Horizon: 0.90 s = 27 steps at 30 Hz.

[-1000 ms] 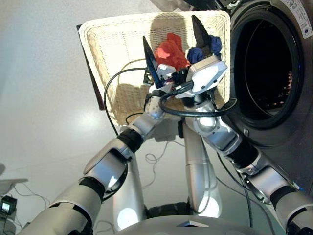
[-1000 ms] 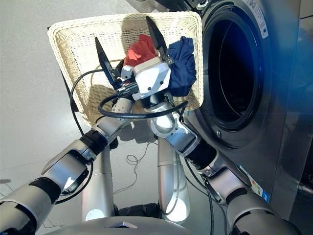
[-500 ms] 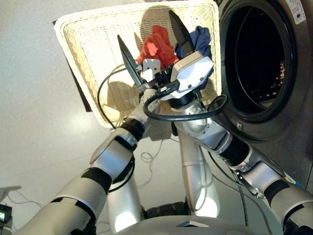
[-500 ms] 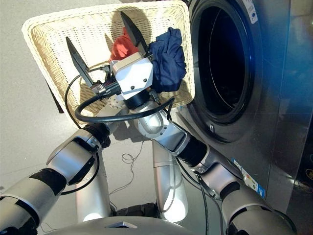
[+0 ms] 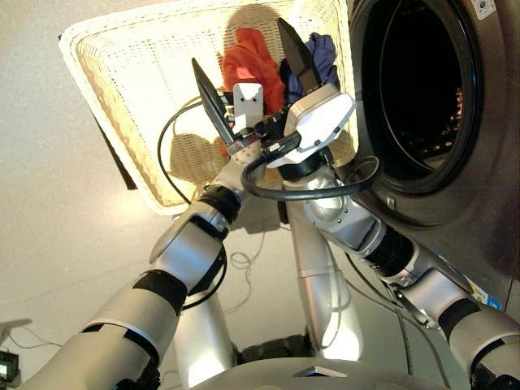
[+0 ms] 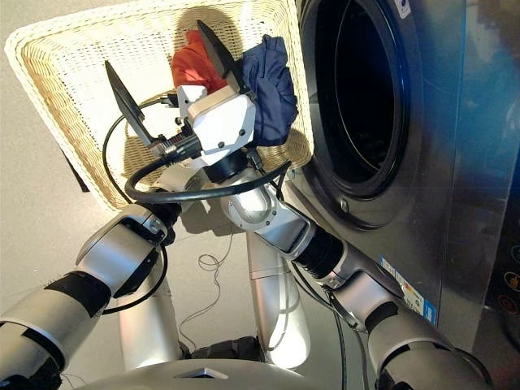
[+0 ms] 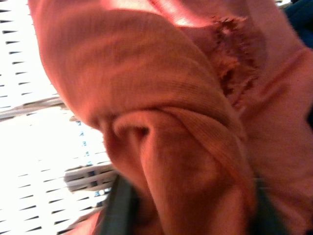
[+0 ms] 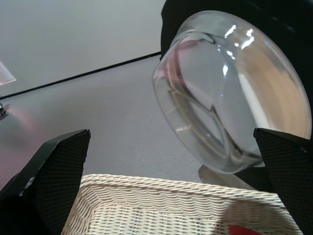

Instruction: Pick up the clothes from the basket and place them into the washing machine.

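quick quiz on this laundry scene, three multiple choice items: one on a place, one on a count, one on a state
1. Where does the navy garment lie?
A. in the basket, at the side nearest the washing machine
B. inside the drum
C. on the floor

2. How many garments show in the basket?
A. one
B. two
C. four

3. How is the right tool?
A. shut on the navy garment
B. shut on the basket's rim
C. open, holding nothing

Answers:
1 A: it lies against the rim beside the porthole.
2 B: only the navy one and the coral-red garment show.
3 C: its black fingers stand wide apart over the basket.
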Tool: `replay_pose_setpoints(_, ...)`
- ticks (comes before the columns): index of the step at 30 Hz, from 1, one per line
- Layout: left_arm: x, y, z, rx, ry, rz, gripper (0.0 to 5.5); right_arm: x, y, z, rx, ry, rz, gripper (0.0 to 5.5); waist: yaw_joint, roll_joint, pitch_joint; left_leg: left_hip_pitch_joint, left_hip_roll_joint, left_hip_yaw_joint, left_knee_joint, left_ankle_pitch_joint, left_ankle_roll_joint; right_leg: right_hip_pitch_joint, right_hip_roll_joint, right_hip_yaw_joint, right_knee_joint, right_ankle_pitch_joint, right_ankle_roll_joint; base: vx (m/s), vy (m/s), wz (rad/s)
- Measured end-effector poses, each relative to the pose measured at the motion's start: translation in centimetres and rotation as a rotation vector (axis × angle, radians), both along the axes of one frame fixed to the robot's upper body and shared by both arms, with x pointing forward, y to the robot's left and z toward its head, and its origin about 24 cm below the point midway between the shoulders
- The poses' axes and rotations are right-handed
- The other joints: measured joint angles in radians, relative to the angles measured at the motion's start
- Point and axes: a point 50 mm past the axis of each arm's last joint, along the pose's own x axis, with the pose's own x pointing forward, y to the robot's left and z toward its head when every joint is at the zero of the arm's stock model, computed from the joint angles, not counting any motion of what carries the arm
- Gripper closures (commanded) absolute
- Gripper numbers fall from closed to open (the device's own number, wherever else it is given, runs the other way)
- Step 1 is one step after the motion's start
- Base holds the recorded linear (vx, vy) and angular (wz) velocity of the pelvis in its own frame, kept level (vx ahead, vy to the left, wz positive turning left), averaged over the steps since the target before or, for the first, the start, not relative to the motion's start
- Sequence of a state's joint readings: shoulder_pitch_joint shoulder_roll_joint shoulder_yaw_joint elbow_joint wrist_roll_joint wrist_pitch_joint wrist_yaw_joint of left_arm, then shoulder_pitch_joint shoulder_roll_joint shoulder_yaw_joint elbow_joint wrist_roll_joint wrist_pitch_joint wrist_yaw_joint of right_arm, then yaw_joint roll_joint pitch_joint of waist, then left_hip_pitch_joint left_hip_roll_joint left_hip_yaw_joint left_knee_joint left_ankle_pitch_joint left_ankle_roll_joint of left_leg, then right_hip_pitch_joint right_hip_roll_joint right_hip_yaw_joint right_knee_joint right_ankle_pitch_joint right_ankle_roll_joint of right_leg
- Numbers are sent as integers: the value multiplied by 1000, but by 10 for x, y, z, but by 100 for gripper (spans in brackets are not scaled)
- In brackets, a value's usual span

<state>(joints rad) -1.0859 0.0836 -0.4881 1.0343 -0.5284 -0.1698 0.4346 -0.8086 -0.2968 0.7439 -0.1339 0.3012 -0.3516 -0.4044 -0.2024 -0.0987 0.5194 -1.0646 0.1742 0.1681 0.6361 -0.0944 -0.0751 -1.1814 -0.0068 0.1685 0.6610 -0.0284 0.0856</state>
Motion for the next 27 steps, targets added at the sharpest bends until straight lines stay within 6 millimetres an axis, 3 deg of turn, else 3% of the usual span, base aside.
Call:
replay_pose_setpoints(8, 1, 1, -2, 21, 13, 3, 550, 4, -6, -2, 7, 11, -30, 0, 0, 0, 0, 14, -1, 1, -6, 1, 1, 11, -2, 0, -1, 1, -1, 0, 0, 0)
replay_pose_setpoints(13, -3, 4, -19, 72, 53, 15, 550, 16, -23, -10, 24, 56, -126, 0, 10, 0, 0, 90, -7, 7, -63, 14, 2, 80, -7, -2, -38, 10, -13, 0, 0, 0)
replay_pose_setpoints(22, -35, 19, -80, 218, 95, -21, 550, 34, -63, -34, 59, 155, -334, 0, 26, 3, 3, 357, -62, 25, -328, 95, -3, 295, -49, -6, -194, 38, -12, 73, 37, -7)
replay_pose_setpoints(25, -53, 23, -83, 162, 38, -60, 550, 39, -84, -48, 48, 192, -431, 0, 47, 13, 6, 452, -84, 19, -405, 118, -1, 370, -79, -47, -226, 39, -15, 81, 18, 39)
replay_pose_setpoints(27, -62, 24, -74, 120, -28, -100, 550, 41, -98, -56, 45, 219, -488, 0, 54, 28, 7, 497, -96, 6, -447, 136, 4, 417, -88, -67, -252, 40, -13, 81, 17, 203)
